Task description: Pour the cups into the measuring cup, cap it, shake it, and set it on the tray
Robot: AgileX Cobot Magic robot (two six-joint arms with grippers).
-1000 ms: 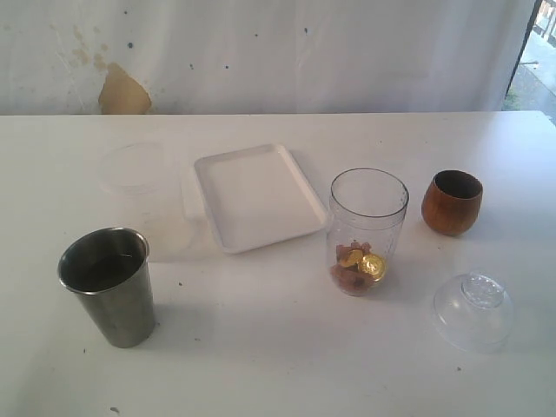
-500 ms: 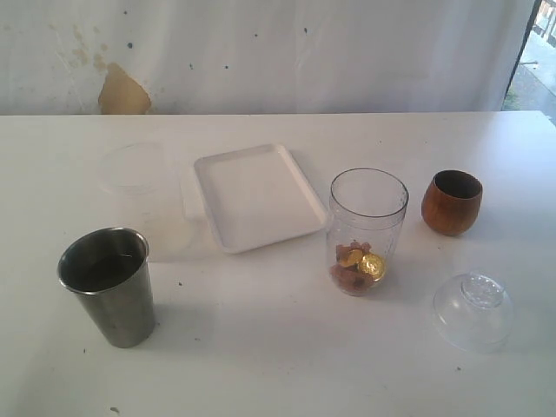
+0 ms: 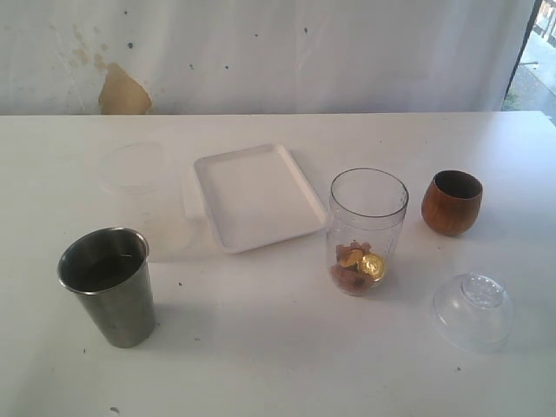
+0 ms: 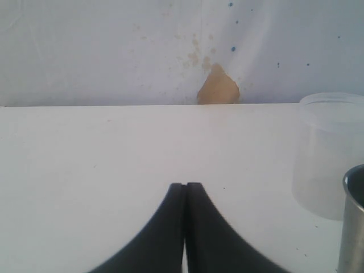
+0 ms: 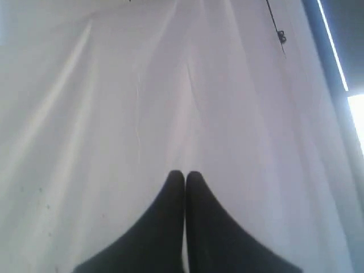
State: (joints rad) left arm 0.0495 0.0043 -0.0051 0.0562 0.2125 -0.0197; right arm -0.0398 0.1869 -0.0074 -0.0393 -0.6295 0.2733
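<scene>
Over the white surface (image 4: 85, 170), the left claw (image 4: 185, 185) is pressed fully together, its two black tips touching with nothing between them. Close by it stands the steel cup (image 4: 354, 222), of which only an edge shows in the wrist view, with a frosted cup (image 4: 330, 153) behind it. The right claw (image 5: 185, 173) is clamped tight too and holds nothing, pointing at a creased white sheet (image 5: 142, 85). From the outside camera, the steel cup stands upright at the near left, and the frosted cup sits farther back, left of the tray (image 3: 256, 195). That tray lies flat near the middle. Just beside its right edge the measuring cup (image 3: 367, 213) stands upright and uncapped, with a small heap of pinkish and gold pieces (image 3: 358, 265) at its bottom. Farther right, apart from it, the wooden cup (image 3: 452, 201) stands upright. A clear domed lid (image 3: 473, 310) rests on the surface in front of the wooden cup.
</scene>
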